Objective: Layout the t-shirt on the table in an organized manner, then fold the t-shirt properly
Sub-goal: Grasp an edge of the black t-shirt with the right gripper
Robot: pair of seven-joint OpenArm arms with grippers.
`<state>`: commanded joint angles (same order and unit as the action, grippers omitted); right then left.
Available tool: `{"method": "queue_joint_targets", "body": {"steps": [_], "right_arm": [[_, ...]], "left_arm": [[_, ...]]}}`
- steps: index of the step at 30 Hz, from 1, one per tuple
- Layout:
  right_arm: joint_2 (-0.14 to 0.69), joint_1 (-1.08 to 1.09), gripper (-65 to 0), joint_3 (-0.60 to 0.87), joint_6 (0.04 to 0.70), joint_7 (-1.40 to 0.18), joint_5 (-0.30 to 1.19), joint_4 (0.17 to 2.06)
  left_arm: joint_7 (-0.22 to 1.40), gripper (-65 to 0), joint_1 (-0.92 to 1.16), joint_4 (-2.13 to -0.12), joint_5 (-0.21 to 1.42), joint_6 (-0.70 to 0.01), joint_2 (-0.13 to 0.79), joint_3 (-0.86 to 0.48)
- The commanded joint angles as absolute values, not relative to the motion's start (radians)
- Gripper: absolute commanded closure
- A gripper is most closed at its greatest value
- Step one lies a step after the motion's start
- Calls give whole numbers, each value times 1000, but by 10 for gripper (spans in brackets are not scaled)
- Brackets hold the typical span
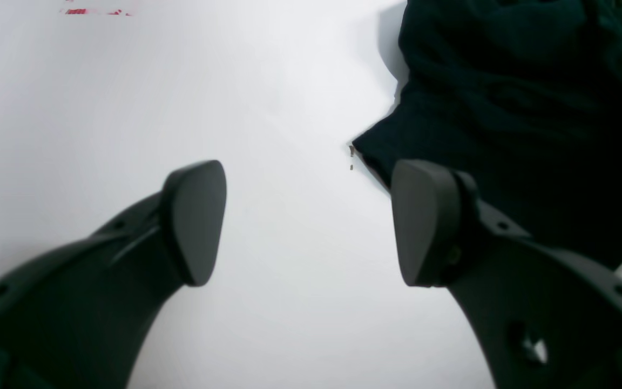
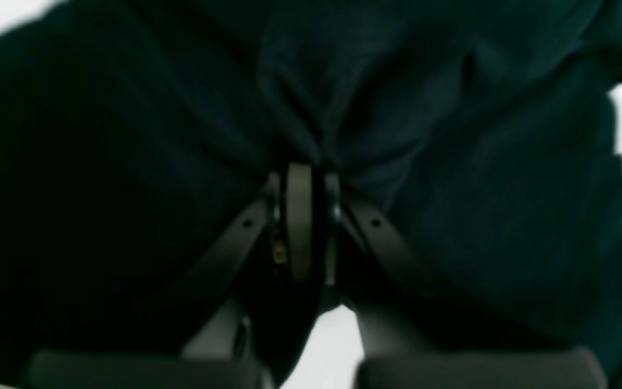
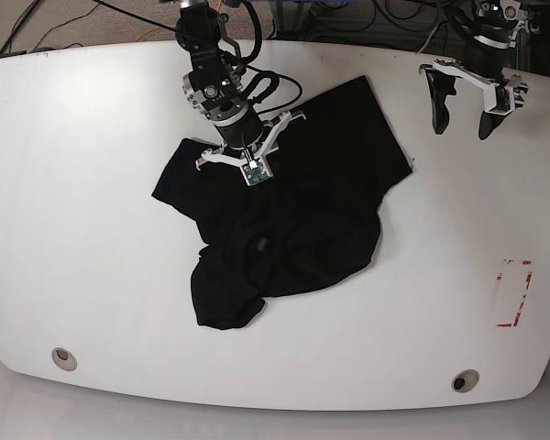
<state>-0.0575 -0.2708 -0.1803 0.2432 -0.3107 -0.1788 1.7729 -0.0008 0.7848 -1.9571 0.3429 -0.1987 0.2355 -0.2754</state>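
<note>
The black t-shirt (image 3: 293,229) lies crumpled on the white table (image 3: 92,229), bunched around the middle with one part spread toward the far right. My right gripper (image 3: 242,154) presses down at the shirt's far-left part. In the right wrist view it (image 2: 306,173) is shut on a pinched fold of the t-shirt (image 2: 451,189). My left gripper (image 3: 463,115) hangs open above bare table, to the right of the shirt. In the left wrist view it (image 1: 311,221) holds nothing, and the t-shirt (image 1: 516,108) has an edge just beyond the right fingertip (image 1: 424,227).
A red tape rectangle (image 3: 513,293) marks the table's right side, and shows as red tape (image 1: 95,11) far off in the left wrist view. Two metal grommet holes (image 3: 63,357) (image 3: 465,379) sit near the front edge. Cables run behind the table's far edge.
</note>
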Motion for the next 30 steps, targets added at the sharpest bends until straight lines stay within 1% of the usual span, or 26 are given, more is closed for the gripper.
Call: {"method": "queue_joint_targets", "body": {"steps": [8, 13, 15, 22, 27, 30], "right_arm": [[-56, -334, 0, -180, 252, -311, -179, 1980], [-56, -318, 0, -186, 254, -306, -180, 2038], [-56, -289, 0, -186, 254, -289, -180, 2038], [-56, -124, 0, -188, 254, -259, -179, 2035], [-56, 21, 0, -188, 254, -265, -177, 2031], [-56, 119, 0, -188, 254, -305, -177, 2025]], "left_arm": [[-1, -453, 777, -1956, 341, -199, 236, -271], [2, -453, 776, -1952, 338, -199, 236, -242], [16, -453, 768, -1952, 338, -199, 239, -226], [176, -454, 699, -1952, 338, -200, 240, -136], [216, -456, 654, -1952, 338, -200, 240, -58], [234, -457, 625, -1952, 338, -200, 240, -10]]}}
